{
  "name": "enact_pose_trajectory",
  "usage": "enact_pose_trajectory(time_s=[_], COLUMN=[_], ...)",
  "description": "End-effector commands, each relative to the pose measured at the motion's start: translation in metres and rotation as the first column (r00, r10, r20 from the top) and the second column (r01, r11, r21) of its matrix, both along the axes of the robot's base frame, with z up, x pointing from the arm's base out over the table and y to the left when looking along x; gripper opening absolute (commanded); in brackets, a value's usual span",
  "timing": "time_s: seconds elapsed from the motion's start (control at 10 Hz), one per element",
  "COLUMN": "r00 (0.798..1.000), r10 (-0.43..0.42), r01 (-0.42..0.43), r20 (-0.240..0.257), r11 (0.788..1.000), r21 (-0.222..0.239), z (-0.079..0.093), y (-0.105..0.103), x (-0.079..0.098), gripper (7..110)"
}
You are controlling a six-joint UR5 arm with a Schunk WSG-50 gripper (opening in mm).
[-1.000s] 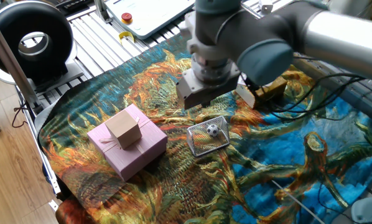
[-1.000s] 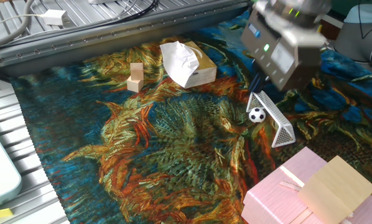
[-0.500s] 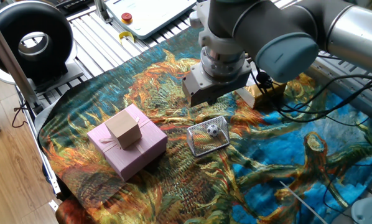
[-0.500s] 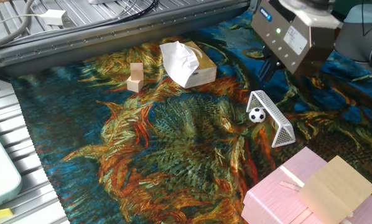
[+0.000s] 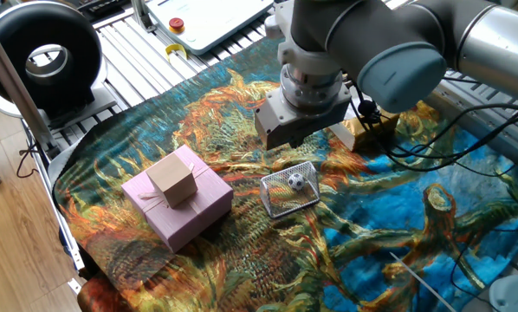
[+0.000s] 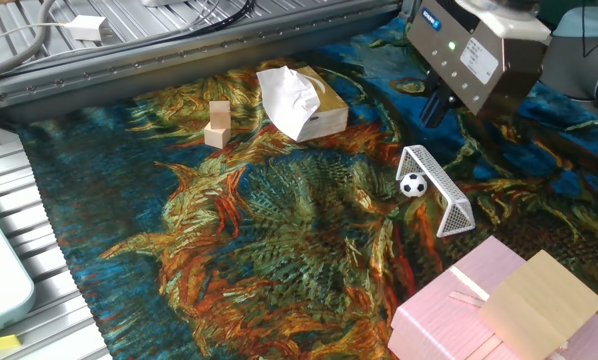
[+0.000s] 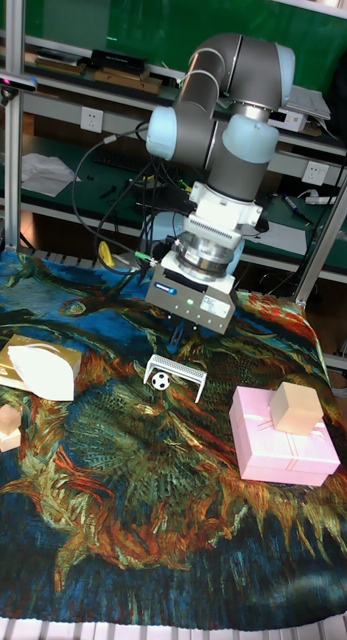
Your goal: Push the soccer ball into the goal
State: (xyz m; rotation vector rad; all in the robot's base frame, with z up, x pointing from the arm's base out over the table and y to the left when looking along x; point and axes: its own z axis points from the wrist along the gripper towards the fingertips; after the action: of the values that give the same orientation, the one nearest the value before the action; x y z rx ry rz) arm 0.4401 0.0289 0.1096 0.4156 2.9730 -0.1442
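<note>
Lifted and drawn back from a second ago, tool (image 6: pixel 434 108) above goal (image 6: pixel 437 188), jaws nearly shut; soccer ball (image 6: pixel 413 184) at its mouth; may roll out if nudged.

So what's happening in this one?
A single arm is working a tiny soccer ball and a wire-mesh goal on a patterned cloth. The ball sits right at the goal's mouth, under the frame. The end effector hangs above and behind the goal, touching nothing; its fingers are nearly shut. A pink gift box with a small cardboard box on top stands apart, uninvolved.
</note>
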Motion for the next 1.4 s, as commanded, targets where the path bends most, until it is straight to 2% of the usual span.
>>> enact_pose_trajectory(time_s=[0.0,0.4,0.6,0.7,1.0,1.3], r00=[0.999,0.998,0.996,0.997,0.997,0.996], r10=[0.016,0.038,0.036,0.030,0.032,0.041], r01=[-0.016,-0.036,-0.035,-0.030,-0.031,-0.042], r20=[-0.034,-0.052,-0.076,-0.077,-0.068,-0.080], r11=[1.000,0.999,0.999,1.000,0.999,0.999], r21=[0.027,0.031,0.013,0.001,0.005,-0.022], z=[-0.005,-0.006,-0.007,-0.007,-0.007,-0.008], y=[0.008,0.011,0.005,0.000,0.002,-0.005], x=[-0.003,-0.007,-0.011,-0.012,-0.010,-0.010], gripper=[7,7,7,7,7,7])
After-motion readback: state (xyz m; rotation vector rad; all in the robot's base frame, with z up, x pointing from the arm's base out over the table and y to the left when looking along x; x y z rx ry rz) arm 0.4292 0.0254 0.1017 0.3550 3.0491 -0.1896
